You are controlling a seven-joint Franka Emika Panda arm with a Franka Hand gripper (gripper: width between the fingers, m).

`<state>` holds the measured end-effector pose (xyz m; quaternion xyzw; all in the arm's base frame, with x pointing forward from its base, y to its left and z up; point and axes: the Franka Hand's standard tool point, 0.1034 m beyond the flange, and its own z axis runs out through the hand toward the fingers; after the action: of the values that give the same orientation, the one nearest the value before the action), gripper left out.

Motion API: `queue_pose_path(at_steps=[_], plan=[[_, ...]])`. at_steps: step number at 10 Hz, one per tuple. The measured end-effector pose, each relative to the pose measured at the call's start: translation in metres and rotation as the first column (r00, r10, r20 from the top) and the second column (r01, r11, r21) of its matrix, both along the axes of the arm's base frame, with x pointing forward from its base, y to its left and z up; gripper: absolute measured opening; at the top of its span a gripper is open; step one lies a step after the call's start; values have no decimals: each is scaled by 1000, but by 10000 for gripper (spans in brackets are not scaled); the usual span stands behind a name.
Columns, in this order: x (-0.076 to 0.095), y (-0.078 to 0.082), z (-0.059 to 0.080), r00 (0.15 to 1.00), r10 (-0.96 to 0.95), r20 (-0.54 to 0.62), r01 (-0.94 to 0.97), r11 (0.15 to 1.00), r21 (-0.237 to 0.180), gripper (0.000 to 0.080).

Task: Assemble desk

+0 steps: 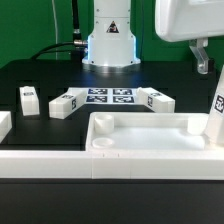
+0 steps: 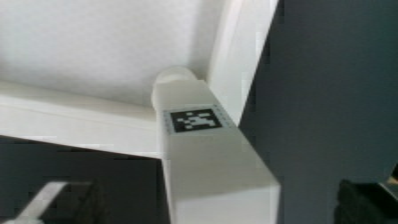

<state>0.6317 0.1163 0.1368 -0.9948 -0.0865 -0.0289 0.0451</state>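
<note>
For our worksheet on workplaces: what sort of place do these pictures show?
Probably a robotics lab bench: a robot arm's base stands at a black table, a marker board lies on it, beside a loose tagged leg.

The tabletop [image 1: 150,140] is plain black. A white leg [image 1: 63,104] bears a black-and-white patterned tag [image 2: 192,120]. The bench [image 1: 30,72] is black.

Surface [image 1: 40,75] is matte black and wide, running back to a green backdrop [image 1: 30,20], with black cables [image 1: 62,40] trailing down at the exterior view's left. The marker board [image 1: 108,96] lies flat mid-surface, and a long white rail [image 1: 60,165] crosses the near side with a dark band beneath it. Light is soft and even with faint shadows; in the wrist view the surface [image 2: 329,100] reads as dark blue-grey.
</note>
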Motion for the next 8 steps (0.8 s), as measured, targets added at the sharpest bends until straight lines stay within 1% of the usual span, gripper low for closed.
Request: queue_pose_path(at_steps=[1,3,5,8], plan=[[1,7,0,1000,-2,9,3,1000,-15,649],[2,10,-2,1000,12,22,-11,1000,-20,649],[4,5,-4,999,29,24,-29,999,-21,649],[6,-5,-10,999,49,20,-49,999,-25,649]])
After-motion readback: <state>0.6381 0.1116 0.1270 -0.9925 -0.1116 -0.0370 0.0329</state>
